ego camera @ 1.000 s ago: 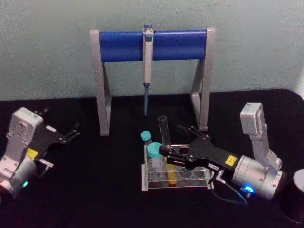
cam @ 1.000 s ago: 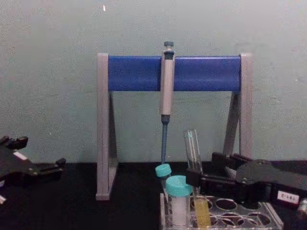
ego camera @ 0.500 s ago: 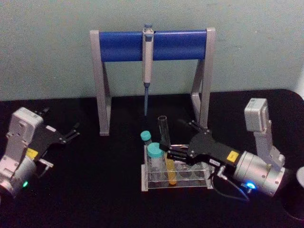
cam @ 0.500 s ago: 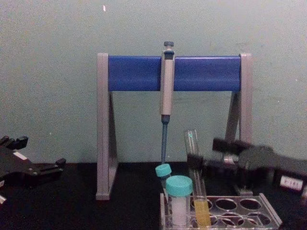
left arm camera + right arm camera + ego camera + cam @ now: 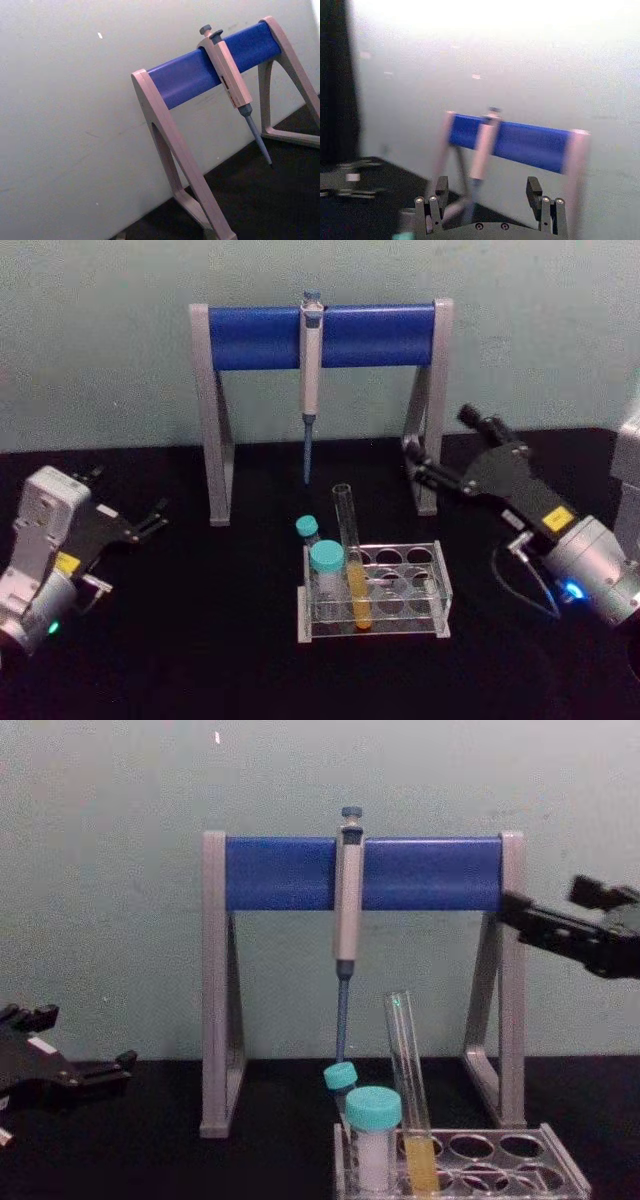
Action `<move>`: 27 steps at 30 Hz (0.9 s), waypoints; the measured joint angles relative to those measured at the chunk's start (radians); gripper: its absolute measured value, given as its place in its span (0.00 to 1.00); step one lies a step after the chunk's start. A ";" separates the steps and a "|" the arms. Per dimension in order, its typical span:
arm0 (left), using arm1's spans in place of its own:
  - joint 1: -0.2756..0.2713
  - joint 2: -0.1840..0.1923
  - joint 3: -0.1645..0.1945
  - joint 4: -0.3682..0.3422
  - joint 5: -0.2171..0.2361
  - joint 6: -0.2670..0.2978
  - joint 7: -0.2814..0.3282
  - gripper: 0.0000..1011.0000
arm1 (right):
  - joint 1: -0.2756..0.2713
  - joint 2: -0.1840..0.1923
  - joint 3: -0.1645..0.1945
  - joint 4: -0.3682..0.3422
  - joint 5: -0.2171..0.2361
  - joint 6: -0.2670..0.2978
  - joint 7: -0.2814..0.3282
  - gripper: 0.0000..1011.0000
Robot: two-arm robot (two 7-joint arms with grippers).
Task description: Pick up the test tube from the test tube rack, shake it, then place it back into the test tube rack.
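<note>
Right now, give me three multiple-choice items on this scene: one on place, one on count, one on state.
1. Where does the test tube stand?
A. in the rack
B. flat on the table
C. in the right gripper

2. How many teal caps are there?
A. one
B. two
C. four

3. How is the right gripper?
A. shut on the tube
B. shut on the pipette
C. open, holding nothing

Key: 1 A, its yellow-filled end sits in a rack hole. 2 B, a large cap and a small cap. 3 C, its fingers are spread, raised by the stand.

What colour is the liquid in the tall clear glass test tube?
Yellow, filling the lower part of the tall clear glass test tube; the chest view shows it best.
</note>
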 joint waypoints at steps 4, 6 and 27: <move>0.000 0.000 0.000 0.000 0.000 0.000 0.000 0.99 | -0.034 -0.027 0.037 -0.007 -0.104 0.004 -0.156 0.99; 0.000 0.000 0.000 0.000 0.000 0.000 0.000 0.99 | -0.045 -0.039 0.047 -0.003 -0.138 0.017 -0.207 0.99; 0.000 0.000 0.000 0.000 0.000 0.000 0.000 0.99 | -0.036 -0.155 0.067 0.213 -0.293 0.154 -0.389 0.99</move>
